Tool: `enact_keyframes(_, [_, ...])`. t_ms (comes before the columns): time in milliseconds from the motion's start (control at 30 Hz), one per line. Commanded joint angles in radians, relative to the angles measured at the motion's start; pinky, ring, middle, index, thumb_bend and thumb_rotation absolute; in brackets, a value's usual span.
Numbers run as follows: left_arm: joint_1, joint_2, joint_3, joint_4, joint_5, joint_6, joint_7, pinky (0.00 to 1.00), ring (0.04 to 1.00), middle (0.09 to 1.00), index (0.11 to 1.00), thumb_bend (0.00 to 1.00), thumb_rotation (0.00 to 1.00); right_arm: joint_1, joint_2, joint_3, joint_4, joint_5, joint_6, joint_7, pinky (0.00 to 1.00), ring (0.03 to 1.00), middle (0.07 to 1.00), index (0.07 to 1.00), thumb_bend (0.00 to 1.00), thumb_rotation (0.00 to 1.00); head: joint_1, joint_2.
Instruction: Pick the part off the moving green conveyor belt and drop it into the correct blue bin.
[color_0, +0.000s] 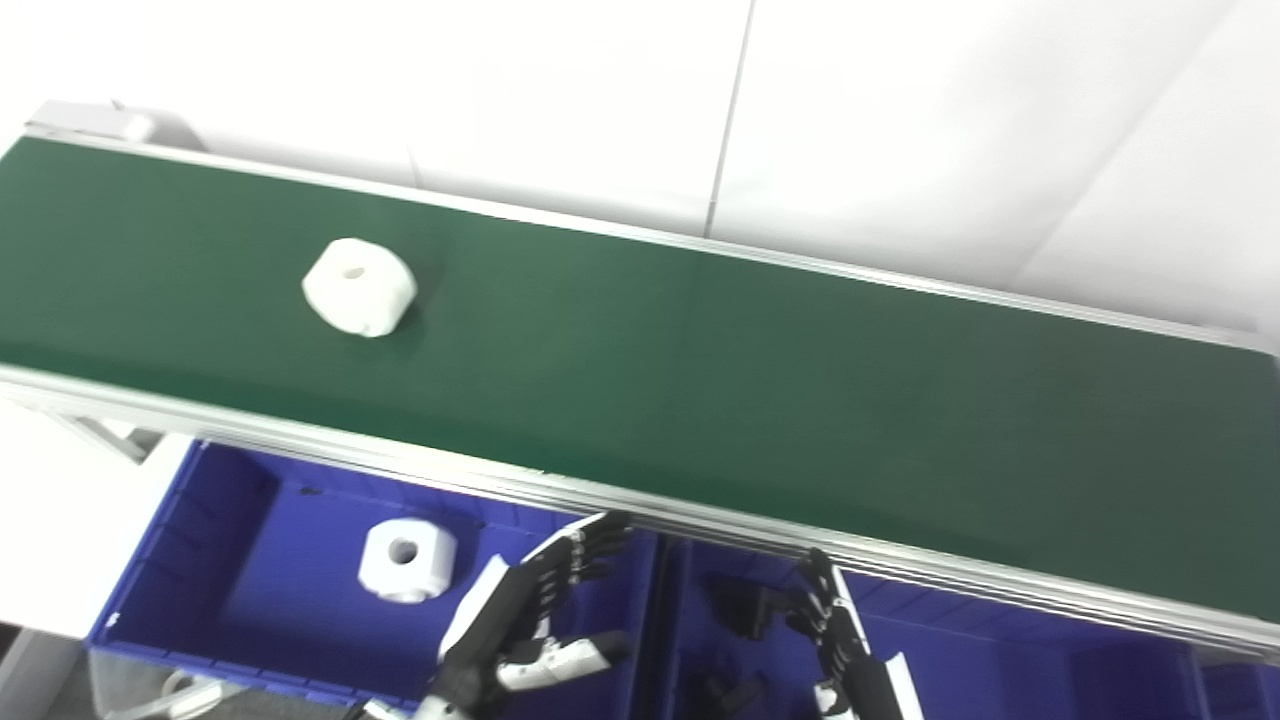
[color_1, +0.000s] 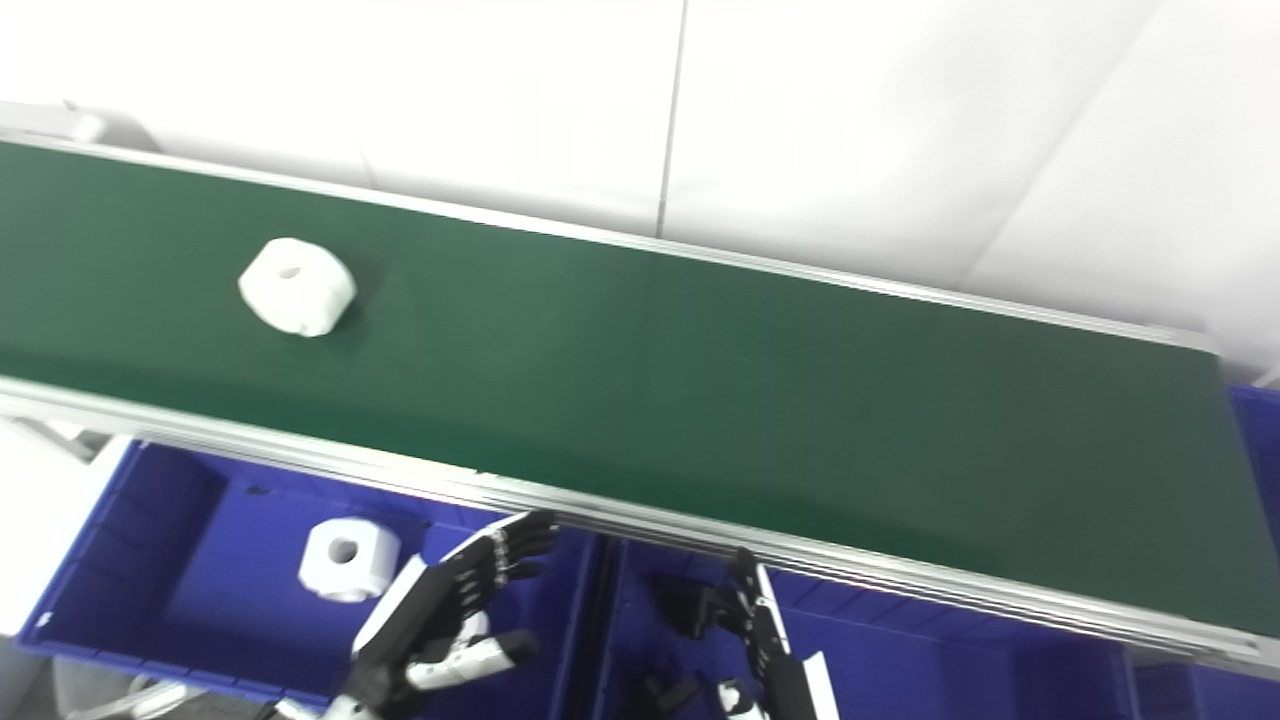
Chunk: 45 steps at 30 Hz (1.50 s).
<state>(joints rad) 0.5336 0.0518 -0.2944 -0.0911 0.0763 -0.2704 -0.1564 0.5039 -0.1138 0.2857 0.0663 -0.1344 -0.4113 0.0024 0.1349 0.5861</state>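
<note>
Left hand (color_0: 525, 620), black and white, lower centre of the frame: fingers spread and extended, thumb apart, holding nothing; positioned over the right end of the left blue plastic bin (color_0: 200, 560).

Right hand (color_0: 845, 640), black and white, lower centre-right: seen edge-on, fingers straight and pointing toward the belt, holding nothing; positioned over the right blue plastic bin (color_0: 1000, 660).

Left bin, lower left: contains one white rounded block with a centre hole (color_0: 406, 560), lying flat on the bin floor, just left of the left hand.

Right bin: contains small black parts (color_0: 745, 606), shapes unclear.

Green conveyor belt (color_0: 700, 400) with silver metal side rails, spanning the frame diagonally beyond the bins.

White chunky part with a centre hole (color_0: 359, 287), on the belt at upper left, well apart from both hands.

White wall panels (color_0: 900, 120), top of frame.
</note>
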Motion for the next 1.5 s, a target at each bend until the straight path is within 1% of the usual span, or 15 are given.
enact_keyframes(0, [-0.002, -0.008, 0.0, -0.005, 0.012, -0.043, 0.014, 0.79, 0.849, 0.851, 0.817, 0.85, 0.52, -0.004, -0.006, 0.002, -0.008, 0.016, -0.058, -0.005, 0.89, 0.938, 0.973, 0.999, 0.91, 1.0, 0.001, 0.0])
enact_keyframes(100, [-0.009, -0.009, -0.003, 0.006, 0.011, -0.03, 0.013, 0.8, 0.849, 0.847, 0.819, 0.87, 0.52, -0.011, -0.009, 0.002, 0.004, 0.019, -0.058, -0.011, 0.89, 0.937, 0.971, 0.999, 0.91, 1.0, 0.018, -0.03])
enact_keyframes(233, [-0.024, -0.004, -0.01, 0.044, 0.025, -0.06, 0.017, 0.78, 0.844, 0.848, 0.824, 0.87, 0.53, -0.019, -0.014, 0.004, 0.021, 0.023, -0.058, -0.018, 0.89, 0.938, 0.976, 1.0, 0.9, 1.0, 0.031, -0.057])
enact_keyframes(267, [-0.028, -0.004, -0.011, 0.054, 0.03, -0.068, 0.018, 0.77, 0.841, 0.848, 0.823, 0.86, 0.54, -0.021, -0.015, 0.004, 0.028, 0.024, -0.058, -0.02, 0.89, 0.94, 0.978, 1.0, 0.9, 1.0, 0.028, -0.073])
enact_keyframes(433, [-0.042, 0.0, -0.01, 0.08, 0.035, -0.076, 0.016, 0.76, 0.839, 0.842, 0.817, 0.87, 0.54, -0.028, -0.015, 0.005, 0.04, 0.038, -0.058, -0.02, 0.91, 0.94, 0.974, 1.0, 0.9, 1.0, 0.035, -0.095])
enact_keyframes(567, [-0.047, -0.003, -0.004, 0.104, 0.036, -0.1, 0.024, 0.75, 0.832, 0.836, 0.807, 0.87, 0.53, -0.034, -0.011, 0.008, 0.041, 0.046, -0.058, -0.019, 0.9, 0.941, 0.972, 1.0, 0.91, 1.0, 0.04, -0.098])
enact_keyframes(633, [-0.047, 0.003, -0.005, 0.096, 0.041, -0.083, 0.021, 0.77, 0.84, 0.841, 0.809, 0.87, 0.54, -0.038, -0.009, 0.012, 0.041, 0.047, -0.058, -0.019, 0.9, 0.938, 0.972, 1.0, 0.91, 1.0, 0.041, -0.102])
enact_keyframes(733, [-0.054, 0.015, -0.011, 0.087, 0.054, -0.075, 0.013, 0.75, 0.841, 0.844, 0.815, 0.86, 0.55, -0.042, -0.005, 0.016, 0.044, 0.051, -0.058, -0.016, 0.9, 0.939, 0.973, 1.0, 0.91, 1.0, 0.042, -0.101])
enact_keyframes(867, [-0.054, 0.022, -0.016, 0.066, 0.062, -0.056, 0.007, 0.75, 0.849, 0.848, 0.808, 0.86, 0.53, -0.043, -0.003, 0.022, 0.039, 0.046, -0.058, -0.019, 0.89, 0.933, 0.971, 1.0, 0.9, 1.0, 0.046, -0.094])
enact_keyframes(1000, [-0.063, 0.033, -0.033, -0.003, 0.049, -0.071, -0.015, 0.75, 0.846, 0.856, 0.804, 0.85, 0.49, -0.041, -0.006, 0.028, 0.031, 0.044, -0.058, -0.015, 0.89, 0.94, 0.98, 1.0, 0.9, 1.0, 0.051, -0.078])
enact_keyframes(1200, [-0.096, 0.022, -0.034, -0.148, 0.039, -0.097, -0.011, 0.7, 0.818, 0.832, 0.782, 0.92, 0.45, -0.045, -0.004, 0.031, 0.032, 0.037, -0.058, -0.016, 0.89, 0.941, 0.982, 1.0, 0.91, 1.0, 0.053, -0.076])
enact_keyframes(1367, [-0.204, 0.054, 0.023, -0.296, 0.094, -0.003, -0.022, 0.65, 0.782, 0.802, 0.763, 1.0, 0.4, -0.053, 0.003, 0.034, 0.039, 0.037, -0.058, -0.013, 0.89, 0.935, 0.98, 1.0, 0.91, 1.0, 0.048, -0.077])
enact_keyframes(1400, [-0.224, 0.061, 0.035, -0.312, 0.11, 0.009, -0.023, 0.64, 0.772, 0.794, 0.755, 1.0, 0.4, -0.054, 0.005, 0.035, 0.04, 0.037, -0.058, -0.013, 0.89, 0.933, 0.979, 1.0, 0.91, 1.0, 0.046, -0.078])
enact_keyframes(1433, [-0.272, 0.08, 0.06, -0.316, 0.14, 0.005, -0.022, 0.63, 0.769, 0.791, 0.752, 1.0, 0.4, -0.055, 0.008, 0.035, 0.042, 0.036, -0.058, -0.015, 0.88, 0.932, 0.979, 1.0, 0.91, 1.0, 0.041, -0.077])
enact_keyframes(1467, [-0.306, 0.093, 0.077, -0.317, 0.161, 0.002, -0.021, 0.63, 0.763, 0.786, 0.744, 1.0, 0.36, -0.056, 0.011, 0.036, 0.042, 0.035, -0.058, -0.017, 0.88, 0.926, 0.974, 1.0, 0.91, 1.0, 0.041, -0.077])
